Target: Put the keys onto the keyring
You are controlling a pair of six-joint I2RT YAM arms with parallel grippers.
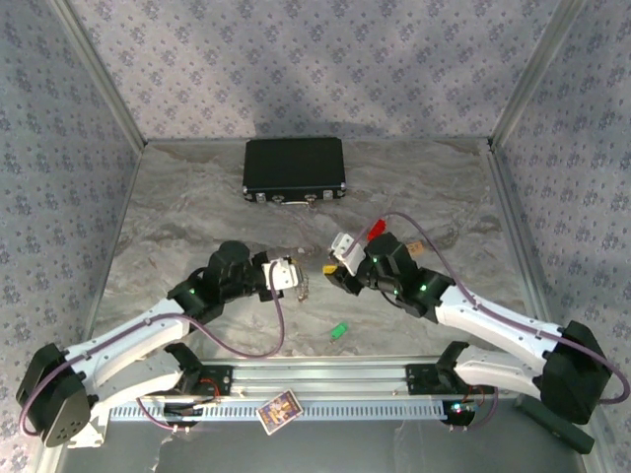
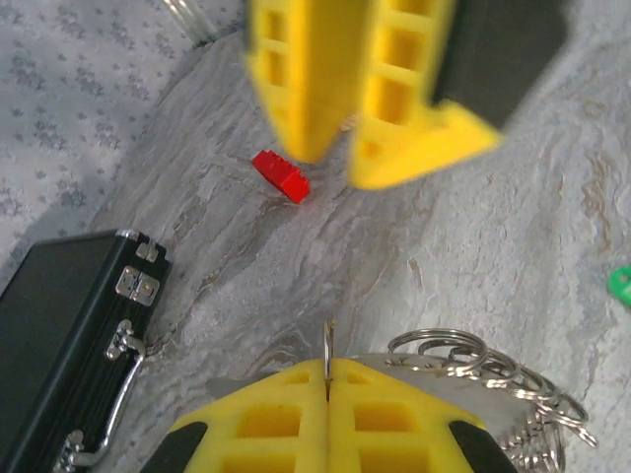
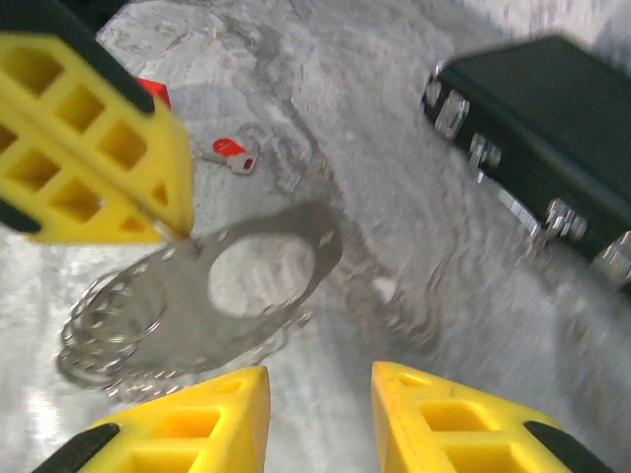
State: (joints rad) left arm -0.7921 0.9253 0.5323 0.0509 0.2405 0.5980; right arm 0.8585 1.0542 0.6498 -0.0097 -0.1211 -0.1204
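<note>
My left gripper is shut on the thin edge of the silvery keyring, whose small loops hang off to the right. From above, the left gripper and right gripper face each other at mid table. The keyring hangs just ahead of my right gripper, which is open with nothing between its fingers. A red key lies on the table beyond the ring, also seen as the red key from above. A green key lies nearer the arm bases.
A black rectangular case sits shut at the back of the marble-patterned table. A small brown bit lies by the right wrist. Patterned walls and metal posts bound the table on three sides.
</note>
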